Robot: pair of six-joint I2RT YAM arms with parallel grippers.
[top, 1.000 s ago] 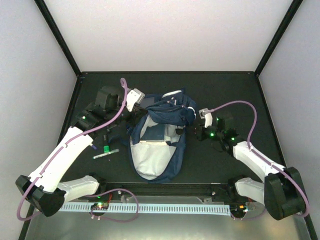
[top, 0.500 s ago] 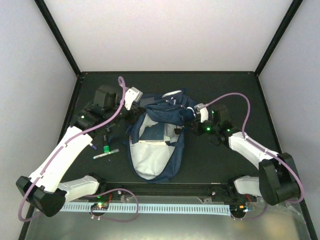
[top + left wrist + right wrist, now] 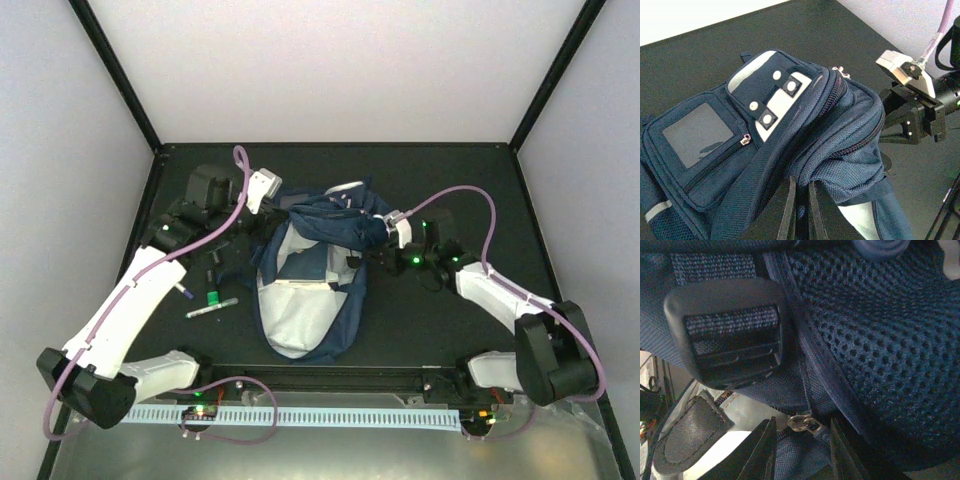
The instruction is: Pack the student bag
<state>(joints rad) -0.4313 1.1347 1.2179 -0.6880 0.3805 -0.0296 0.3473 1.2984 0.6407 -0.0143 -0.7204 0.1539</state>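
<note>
The student bag (image 3: 305, 300) lies in the middle of the table, navy with its pale lining showing through the open mouth. My left gripper (image 3: 278, 208) sits at the bag's far left corner, shut on a fold of navy fabric (image 3: 801, 205). In the left wrist view the bag's front pocket (image 3: 700, 145) and white buckle patch (image 3: 777, 102) face up. My right gripper (image 3: 380, 237) presses against the bag's right side. Its fingers stand open (image 3: 802, 450) on either side of a metal zipper pull (image 3: 801, 422), below a black strap buckle (image 3: 727, 330) and navy mesh (image 3: 880, 330).
A pen (image 3: 212, 309), a small green item (image 3: 212, 297) and a purple-tipped item (image 3: 186, 293) lie on the table left of the bag. A white slotted rail (image 3: 320, 415) runs along the near edge. Black frame posts stand at the far corners.
My right gripper has moved left from the open table onto the bag's right side, its jaws widening a little. The left gripper has pulled the bag's corner slightly up and left.
</note>
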